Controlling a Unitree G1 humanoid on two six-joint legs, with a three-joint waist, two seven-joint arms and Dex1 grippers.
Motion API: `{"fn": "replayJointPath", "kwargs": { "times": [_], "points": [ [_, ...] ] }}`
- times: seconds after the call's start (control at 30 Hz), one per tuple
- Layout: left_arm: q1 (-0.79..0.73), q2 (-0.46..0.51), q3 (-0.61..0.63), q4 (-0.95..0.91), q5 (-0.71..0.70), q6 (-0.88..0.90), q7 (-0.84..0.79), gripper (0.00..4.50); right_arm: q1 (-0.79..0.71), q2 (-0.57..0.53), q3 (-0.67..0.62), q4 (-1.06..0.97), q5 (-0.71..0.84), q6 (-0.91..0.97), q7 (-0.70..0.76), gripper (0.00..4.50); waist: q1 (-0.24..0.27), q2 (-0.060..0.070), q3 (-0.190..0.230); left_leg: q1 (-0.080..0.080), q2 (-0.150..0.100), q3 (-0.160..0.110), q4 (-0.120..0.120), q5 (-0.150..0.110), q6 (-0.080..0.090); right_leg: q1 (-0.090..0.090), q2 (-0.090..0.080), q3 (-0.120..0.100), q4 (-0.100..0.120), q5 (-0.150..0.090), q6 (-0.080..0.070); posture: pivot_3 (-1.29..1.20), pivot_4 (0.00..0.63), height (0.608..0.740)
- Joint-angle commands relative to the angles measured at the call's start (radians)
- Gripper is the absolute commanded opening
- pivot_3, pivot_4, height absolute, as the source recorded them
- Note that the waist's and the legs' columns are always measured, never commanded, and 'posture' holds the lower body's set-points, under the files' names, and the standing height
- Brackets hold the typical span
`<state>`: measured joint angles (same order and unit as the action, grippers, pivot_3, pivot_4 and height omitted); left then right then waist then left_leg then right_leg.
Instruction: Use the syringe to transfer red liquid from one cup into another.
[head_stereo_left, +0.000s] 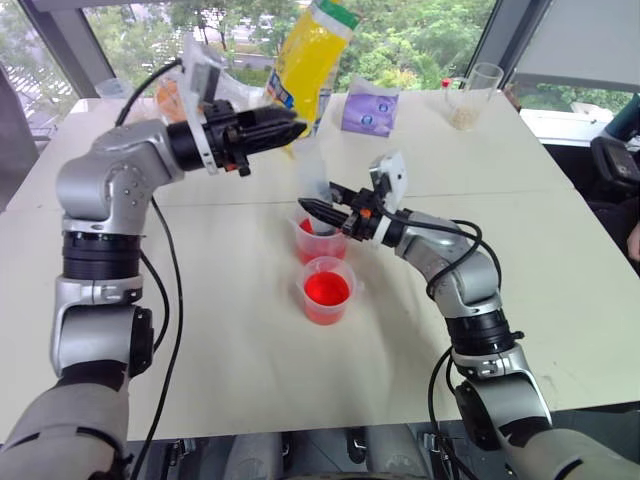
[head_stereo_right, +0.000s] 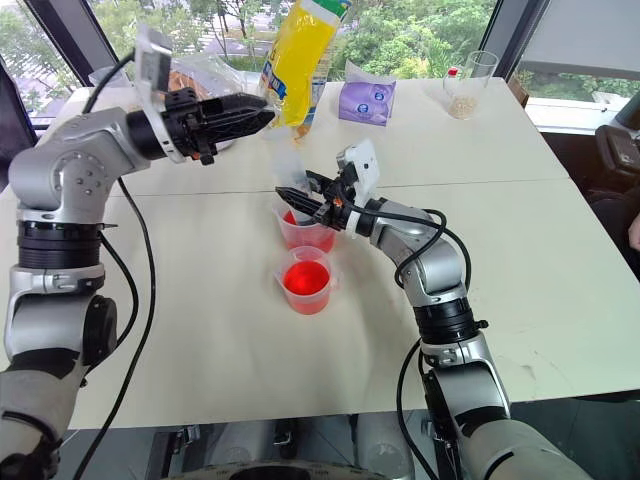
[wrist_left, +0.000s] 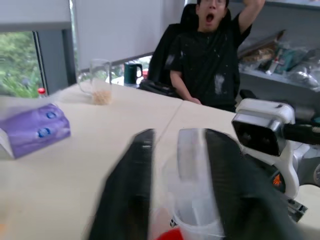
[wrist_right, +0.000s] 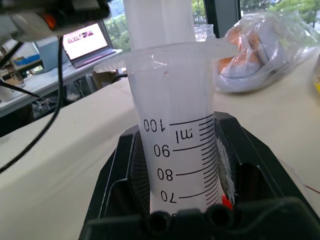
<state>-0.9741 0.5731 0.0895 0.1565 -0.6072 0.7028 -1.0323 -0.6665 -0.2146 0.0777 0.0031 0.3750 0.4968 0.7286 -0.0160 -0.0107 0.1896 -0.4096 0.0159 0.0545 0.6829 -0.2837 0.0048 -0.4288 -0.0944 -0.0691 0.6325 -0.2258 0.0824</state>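
Observation:
The clear syringe (head_stereo_left: 316, 172) stands upright with its tip down in the farther cup (head_stereo_left: 322, 246). My right gripper (head_stereo_left: 308, 208) is shut on its barrel from the right; the right wrist view shows the barrel (wrist_right: 175, 125) clamped between the black fingers. My left gripper (head_stereo_left: 298, 128) hovers just above and left of the plunger top, open. In the left wrist view the plunger (wrist_left: 192, 170) shows between the spread fingers. The nearer cup (head_stereo_left: 327, 292) sits just in front and holds red liquid (head_stereo_left: 326, 288). The farther cup also looks red inside.
At the back of the white table stand a yellow bag (head_stereo_left: 310, 50), a purple pack (head_stereo_left: 370, 108), a glass with beige grains (head_stereo_left: 470, 98) and a clear plastic bag (head_stereo_left: 190, 85). A person (wrist_left: 215, 55) sits beyond the table's right side.

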Motion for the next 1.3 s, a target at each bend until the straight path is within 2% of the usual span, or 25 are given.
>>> {"fn": "replayJointPath", "kwargs": {
  "times": [0.03,0.37,0.5,0.67,0.87,1.13,1.3],
  "points": [
    [0.018,0.009,0.019,-0.053,-0.037,0.014,-0.017,3.60,-0.055,0.009,-0.025,-0.046,0.031,-0.002,-0.014,1.41,0.001,0.000,0.000,0.000,0.000,0.000,0.000,0.000,0.000,0.000,0.000,0.000,0.000,0.000,0.000,0.00,0.150,0.740],
    [0.073,0.088,0.090,-0.078,-0.095,0.044,-0.045,3.60,-0.131,-0.005,-0.072,-0.065,0.071,0.009,-0.043,1.41,0.000,0.000,0.000,0.000,0.000,0.000,0.000,0.000,0.000,0.000,0.000,0.000,0.000,0.000,0.000,0.00,0.150,0.740],
    [0.065,0.120,0.126,-0.055,-0.112,0.059,-0.035,3.60,-0.181,-0.035,-0.144,-0.162,0.183,0.122,-0.063,1.41,0.002,0.000,0.000,0.000,0.000,0.000,0.000,0.000,0.000,0.000,0.000,0.000,0.000,0.000,0.000,0.00,0.150,0.740],
    [0.058,0.131,0.124,-0.038,-0.108,0.055,-0.042,3.60,-0.227,-0.091,-0.239,-0.252,0.401,0.315,-0.079,1.41,0.005,0.000,0.000,0.000,0.000,-0.001,0.000,0.000,0.000,0.000,-0.001,0.000,0.000,0.000,0.000,0.00,0.150,0.740],
    [0.035,0.119,0.107,-0.033,-0.111,0.057,-0.055,3.60,-0.161,-0.182,-0.261,-0.361,0.607,0.455,-0.022,1.41,0.004,0.000,0.000,0.000,0.000,0.000,0.000,0.000,0.000,0.000,-0.001,0.000,0.000,0.000,0.000,0.00,0.150,0.740],
    [0.012,0.087,0.093,-0.072,-0.178,0.136,-0.074,3.60,-0.007,-0.218,-0.176,-0.423,0.569,0.379,0.047,1.41,0.004,0.000,0.000,0.000,0.000,0.000,0.000,0.000,0.000,0.000,-0.001,0.000,0.000,0.000,0.000,0.00,0.150,0.740],
    [0.013,0.099,0.121,-0.142,-0.282,0.238,-0.088,3.60,0.066,-0.198,-0.113,-0.409,0.494,0.293,0.062,1.41,0.002,0.000,0.000,0.000,0.000,0.000,0.000,0.000,0.000,0.000,-0.001,0.000,0.000,0.000,0.000,0.00,0.150,0.740]
  ]
}}
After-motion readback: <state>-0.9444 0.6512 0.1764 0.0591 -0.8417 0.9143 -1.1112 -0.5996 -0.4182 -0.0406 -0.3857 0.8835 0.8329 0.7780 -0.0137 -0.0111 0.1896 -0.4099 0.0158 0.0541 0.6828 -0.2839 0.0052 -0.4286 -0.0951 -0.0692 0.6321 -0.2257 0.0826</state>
